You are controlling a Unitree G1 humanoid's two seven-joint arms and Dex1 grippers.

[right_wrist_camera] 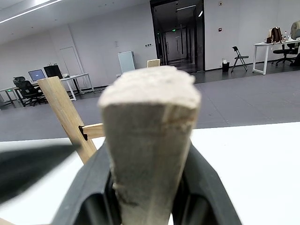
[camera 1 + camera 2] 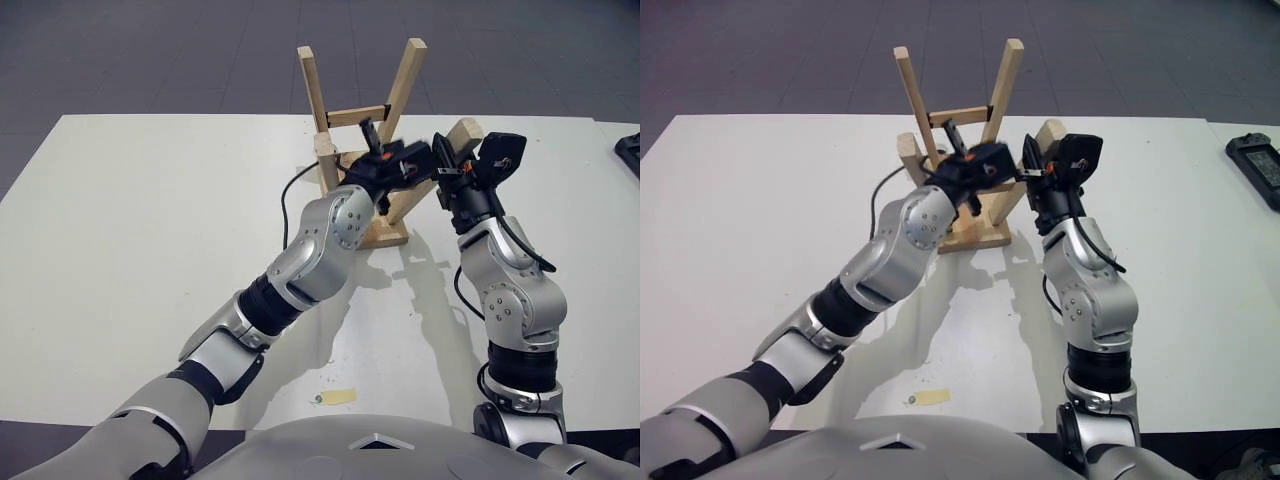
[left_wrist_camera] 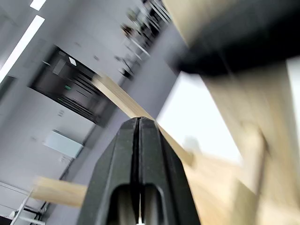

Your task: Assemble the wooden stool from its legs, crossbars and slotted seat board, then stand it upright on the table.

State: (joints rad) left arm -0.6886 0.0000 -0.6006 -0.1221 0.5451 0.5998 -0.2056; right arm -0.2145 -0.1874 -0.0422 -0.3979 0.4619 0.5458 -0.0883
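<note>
Left claw point(image 3: 139, 123) closed, right claw point(image 1: 147, 161) — clamping leg point(image 1: 149, 112)

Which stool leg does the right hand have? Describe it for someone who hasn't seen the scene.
At the far middle of the white table, the wooden stool sits with its legs pointing up. The held leg is the one on the robot's right, leaning outward, its blunt end poking past the right hand. The two tall legs behind rise higher and share a crossbar.
</note>
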